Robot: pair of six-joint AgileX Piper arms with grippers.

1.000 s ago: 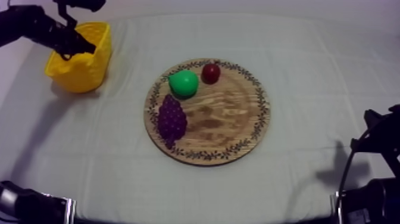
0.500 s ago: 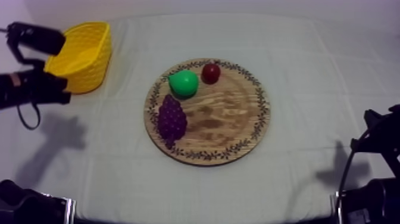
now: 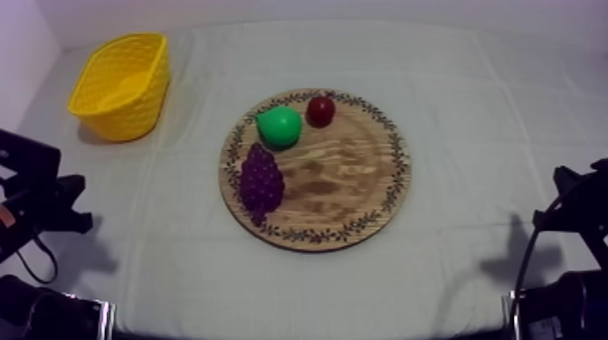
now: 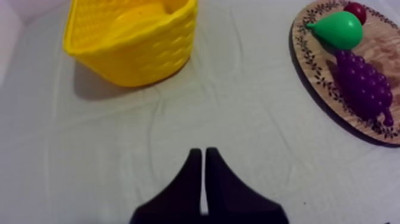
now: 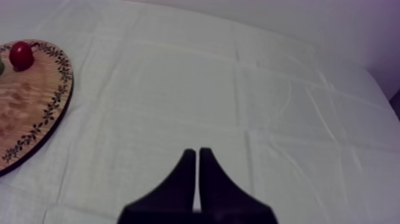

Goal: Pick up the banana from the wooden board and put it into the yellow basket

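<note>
Black-fingered and pressed into a narrow wedge, the left gripper (image 4: 204, 152) grips nothing as it hangs over the grey-white cloth (image 4: 119, 149), with the basket and the board both ahead of it. The right gripper (image 5: 197, 152), likewise closed on nothing, hangs over bare cloth off the board's right side. Beyond the left gripper stands the one yellow basket (image 4: 149, 53), upright near the table's far left corner. One banana (image 4: 140, 13) lies inside it as a smooth yellow curve against the woven wall. Well apart from the basket, at the table's middle, lies the one round wooden board (image 3: 353, 181) with its patterned rim. Three toy fruits sit on its left half: one green pear (image 3: 279, 126), one small red fruit (image 3: 320, 110) near it at the far edge, and one bunch of purple grapes (image 3: 261, 181) just beside the pear on the near side.
</note>
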